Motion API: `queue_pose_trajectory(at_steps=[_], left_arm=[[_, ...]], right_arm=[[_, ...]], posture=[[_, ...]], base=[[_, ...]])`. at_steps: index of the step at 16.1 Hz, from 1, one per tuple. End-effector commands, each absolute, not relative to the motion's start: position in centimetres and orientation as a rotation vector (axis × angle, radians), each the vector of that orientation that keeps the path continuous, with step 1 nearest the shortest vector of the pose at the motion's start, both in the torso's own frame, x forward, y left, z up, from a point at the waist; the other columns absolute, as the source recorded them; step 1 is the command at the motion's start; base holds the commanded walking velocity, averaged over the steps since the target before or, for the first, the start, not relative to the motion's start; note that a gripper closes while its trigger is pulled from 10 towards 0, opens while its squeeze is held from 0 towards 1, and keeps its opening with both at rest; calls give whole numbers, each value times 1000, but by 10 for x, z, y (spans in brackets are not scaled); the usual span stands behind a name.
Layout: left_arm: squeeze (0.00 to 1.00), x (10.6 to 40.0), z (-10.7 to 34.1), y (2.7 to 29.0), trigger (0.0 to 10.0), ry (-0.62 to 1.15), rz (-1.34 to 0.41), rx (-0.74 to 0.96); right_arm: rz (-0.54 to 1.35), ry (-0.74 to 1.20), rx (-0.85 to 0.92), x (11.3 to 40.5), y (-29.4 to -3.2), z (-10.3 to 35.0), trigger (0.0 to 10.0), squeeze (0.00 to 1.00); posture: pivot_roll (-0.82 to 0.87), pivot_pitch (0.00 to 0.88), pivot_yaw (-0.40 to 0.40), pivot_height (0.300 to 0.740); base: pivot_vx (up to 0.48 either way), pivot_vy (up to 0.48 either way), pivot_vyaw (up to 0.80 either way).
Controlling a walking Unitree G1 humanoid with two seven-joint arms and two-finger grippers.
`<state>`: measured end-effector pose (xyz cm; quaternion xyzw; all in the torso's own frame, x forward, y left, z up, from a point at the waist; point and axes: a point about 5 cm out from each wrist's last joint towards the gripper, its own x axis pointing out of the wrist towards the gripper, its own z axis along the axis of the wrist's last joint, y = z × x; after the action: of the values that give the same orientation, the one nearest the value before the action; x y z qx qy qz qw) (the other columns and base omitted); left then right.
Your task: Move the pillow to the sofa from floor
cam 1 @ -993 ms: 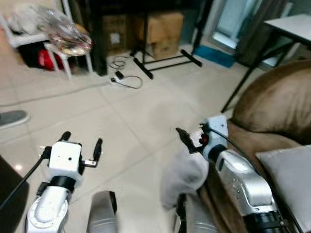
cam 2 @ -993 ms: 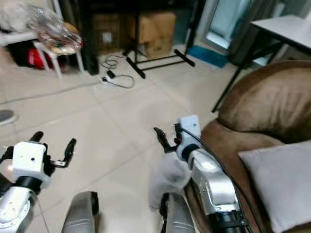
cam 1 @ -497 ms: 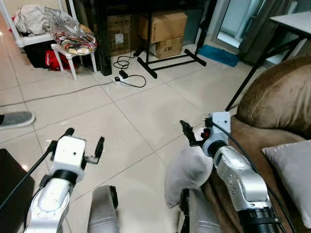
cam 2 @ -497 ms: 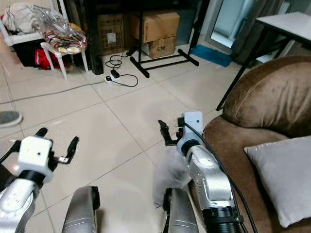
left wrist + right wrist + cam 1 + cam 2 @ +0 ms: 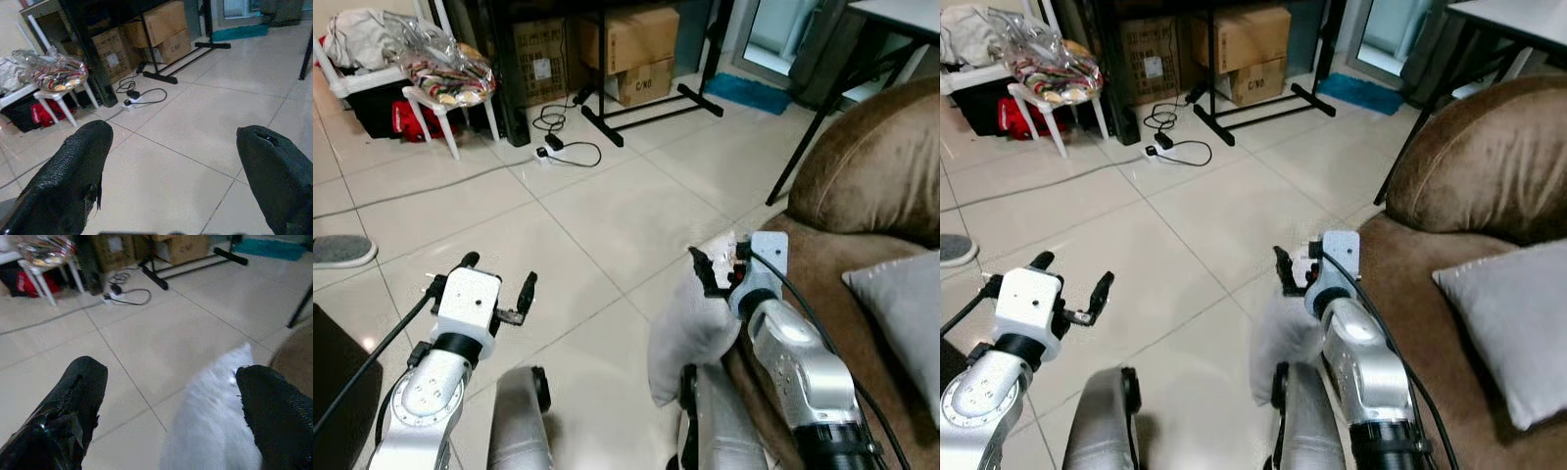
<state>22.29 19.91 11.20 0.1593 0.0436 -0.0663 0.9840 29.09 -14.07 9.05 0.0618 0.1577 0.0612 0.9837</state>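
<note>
Looking down past your own arms, you see the white pillow point(image 5: 690, 328) resting below the right gripper point(image 5: 717, 272), on the tiled floor point(image 5: 607, 225) and just beside the front edge of the brown sofa point(image 5: 871, 186). Your right gripper has its fingers spread wide in the wrist view, with one finger point(image 5: 274, 406) in front of the pillow's upper corner and the other finger point(image 5: 73, 396) well apart from it over bare tile; the pillow is not held, but stands on the floor by the sofa. A grey cushion point(image 5: 906, 323) already lies on the sofa seat, to the right of your right arm.

Your left gripper point(image 5: 497, 284) is raised over the floor on the left, its fingers wide apart and holding nothing.

Farther off you have a white chair point(image 5: 445, 98) piled with a clear bag, cardboard boxes point(image 5: 617, 44) under a black stand, a power strip with its cable point(image 5: 563, 149) on the tiles, a blue mat point(image 5: 749, 93), and a grey shoe point(image 5: 340, 251) at the left edge.
</note>
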Motion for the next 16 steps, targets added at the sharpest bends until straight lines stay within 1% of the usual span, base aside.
queue_pose_trajectory(at_steps=[1, 2, 3, 6, 8, 11, 12, 13, 15, 16], left_arm=[[0, 228, 114, 195, 10000, 80, -178, 327], [0, 228, 114, 194, 10000, 84, -192, 328], [0, 228, 112, 192, 10000, 95, -220, 319], [0, 224, 108, 186, 10000, 126, -300, 310], [0, 220, 107, 183, 10000, 153, -351, 292], [0, 215, 106, 180, 10000, 184, -440, 273], [0, 211, 105, 179, 10000, 206, -495, 269], [0, 210, 104, 179, 10000, 212, -503, 269], [0, 209, 104, 178, 10000, 224, -517, 266], [0, 209, 104, 178, 10000, 225, -518, 268]], right_arm=[[141, 326, 128, 298, -137, 89, 10000, 420], [158, 328, 132, 301, -134, 88, 10000, 420], [162, 340, 156, 305, -130, 85, 10000, 1000], [69, 394, 120, 321, -131, 72, 10000, 1000], [-10, 410, 29, 335, -131, 64, 10000, 1000], [-17, 472, 5, 339, -124, 55, 10000, 1000], [-2, 576, 54, 335, -117, 42, 10000, 259], [0, 599, 72, 334, -115, 38, 10000, 0], [13, 647, 123, 330, -108, 29, 10000, 0], [5, 645, 94, 329, -109, 28, 10000, 0]], posture=[[-22, 0, -42, 483], [-21, 0, -42, 483], [-18, 0, -45, 483], [-10, 0, -48, 483], [2, 0, -53, 483], [12, 0, -56, 483], [14, 0, -52, 483], [15, 0, -51, 483], [17, 0, -49, 483], [19, 0, -43, 483]], base=[[0, 0, 0], [0, 0, 0], [0, 0, 0], [0, 0, 0], [0, 0, 0], [0, 0, 0], [0, 0, 0], [0, 0, 0], [0, 0, 0], [0, 0, 0]])
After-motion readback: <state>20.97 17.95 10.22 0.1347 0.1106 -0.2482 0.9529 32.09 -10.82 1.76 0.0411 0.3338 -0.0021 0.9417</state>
